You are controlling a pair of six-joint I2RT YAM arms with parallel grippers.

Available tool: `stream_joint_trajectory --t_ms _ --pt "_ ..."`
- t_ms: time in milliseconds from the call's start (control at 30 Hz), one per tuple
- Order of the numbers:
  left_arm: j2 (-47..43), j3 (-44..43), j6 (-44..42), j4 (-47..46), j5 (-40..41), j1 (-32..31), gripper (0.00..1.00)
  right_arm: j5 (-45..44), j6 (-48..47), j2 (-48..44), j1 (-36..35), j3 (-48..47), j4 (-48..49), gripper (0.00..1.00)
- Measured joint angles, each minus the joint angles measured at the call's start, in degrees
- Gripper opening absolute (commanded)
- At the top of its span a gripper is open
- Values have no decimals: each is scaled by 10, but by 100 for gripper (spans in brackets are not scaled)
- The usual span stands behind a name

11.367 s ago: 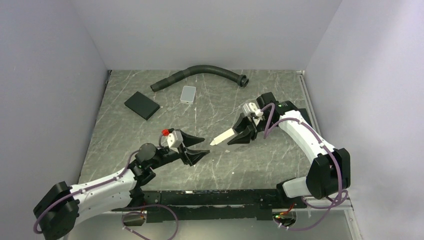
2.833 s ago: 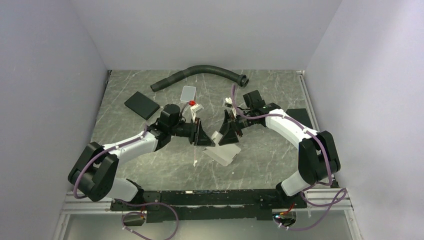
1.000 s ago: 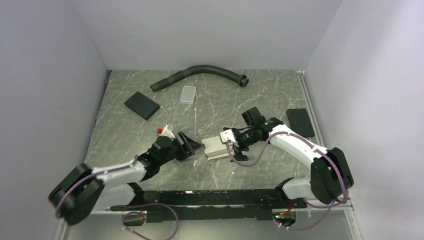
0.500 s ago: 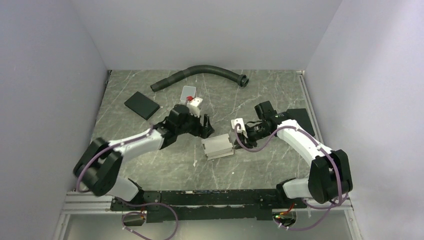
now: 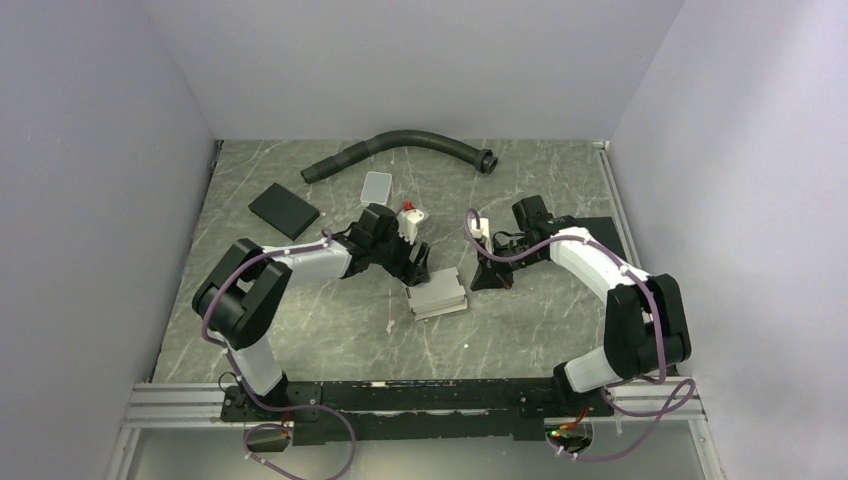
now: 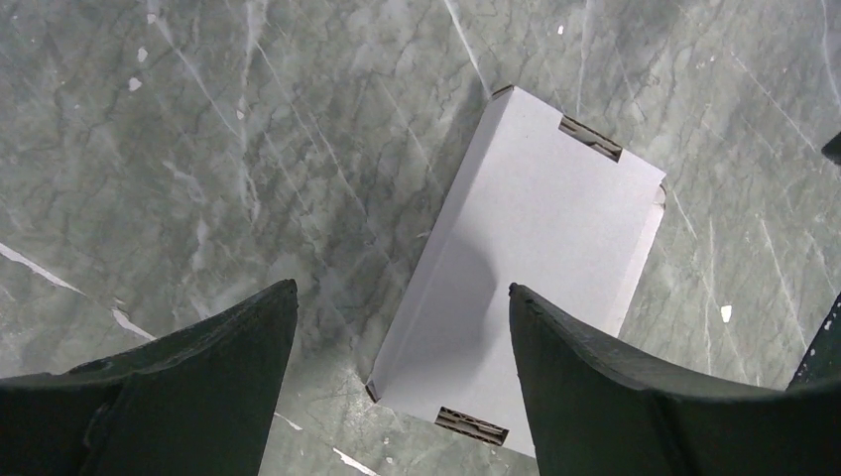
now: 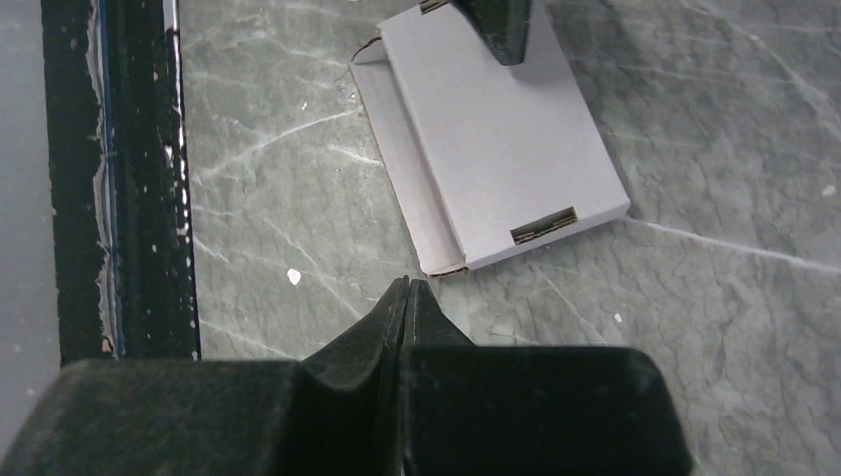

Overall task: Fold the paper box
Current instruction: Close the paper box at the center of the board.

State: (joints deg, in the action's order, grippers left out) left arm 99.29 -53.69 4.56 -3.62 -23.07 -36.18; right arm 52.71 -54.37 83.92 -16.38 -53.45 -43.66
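The paper box [image 5: 437, 293] lies flat on the marble table as a slim white carton with its front side still open. It also shows in the left wrist view [image 6: 526, 248] and in the right wrist view [image 7: 501, 149]. My left gripper [image 5: 416, 268] hovers over the box's far left end, open and empty, with its jaws wide apart [image 6: 402, 289]. My right gripper [image 5: 487, 279] sits just right of the box, shut and empty, with its tips [image 7: 407, 282] apart from the box's corner. One left finger [image 7: 501, 25] shows above the box in the right wrist view.
A black hose [image 5: 400, 148] curves along the back. A light grey tile [image 5: 377, 186] and a black pad [image 5: 284, 210] lie at the back left. A second black pad [image 5: 603, 235] lies at the right, partly under the right arm. A black rail [image 7: 139, 178] edges the table.
My left gripper has moved down onto the box's far left end. My right gripper has drawn slightly away to the box's right. The box has stayed put.
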Motion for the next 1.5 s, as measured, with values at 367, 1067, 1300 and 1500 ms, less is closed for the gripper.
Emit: stream_joint_trajectory --t_ms 367,1067,1300,1500 --pt "18 -3 0 18 11 -15 81 19 129 9 16 -1 56 5" --pt "2 2 221 45 155 -73 74 2 237 3 38 13 116 13" --pt "-18 26 290 43 170 -87 70 -54 159 -52 42 80 92 0" --pt "-25 46 368 22 165 -97 68 -97 48 -94 37 136 90 6"
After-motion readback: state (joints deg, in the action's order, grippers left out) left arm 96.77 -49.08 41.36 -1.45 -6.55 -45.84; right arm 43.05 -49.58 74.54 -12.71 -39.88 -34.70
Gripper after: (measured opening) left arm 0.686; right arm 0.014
